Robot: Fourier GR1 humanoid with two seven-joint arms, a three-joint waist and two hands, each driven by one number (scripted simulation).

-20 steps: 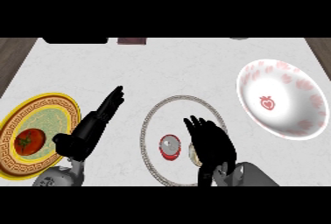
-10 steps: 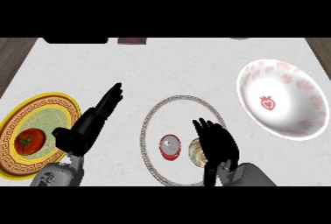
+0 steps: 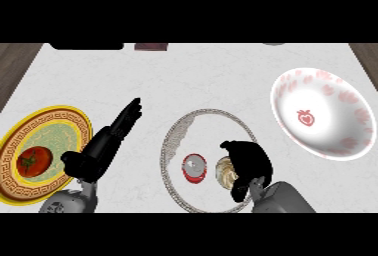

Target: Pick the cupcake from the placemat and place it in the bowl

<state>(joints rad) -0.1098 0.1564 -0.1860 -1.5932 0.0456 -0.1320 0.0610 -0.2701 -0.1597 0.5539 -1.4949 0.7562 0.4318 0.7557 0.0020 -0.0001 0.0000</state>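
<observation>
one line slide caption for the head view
Right robot hand curls over the cupcake on the round placemat.

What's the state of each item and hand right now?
cupcake: on placemat, partly under right hand
red can: on placemat, left of cupcake
placemat: flat on counter
bowl: empty, right of placemat
tomato: on yellow plate
left hand: open, holding nothing
right hand: curled over cupcake

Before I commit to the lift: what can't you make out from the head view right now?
- Cupcake: partly hidden under the right robot hand; whether it is held cannot be told.
- Placemat: lower right part hidden by that hand.
- Dark objects along the counter's far edge: cut off, unidentifiable.
</observation>
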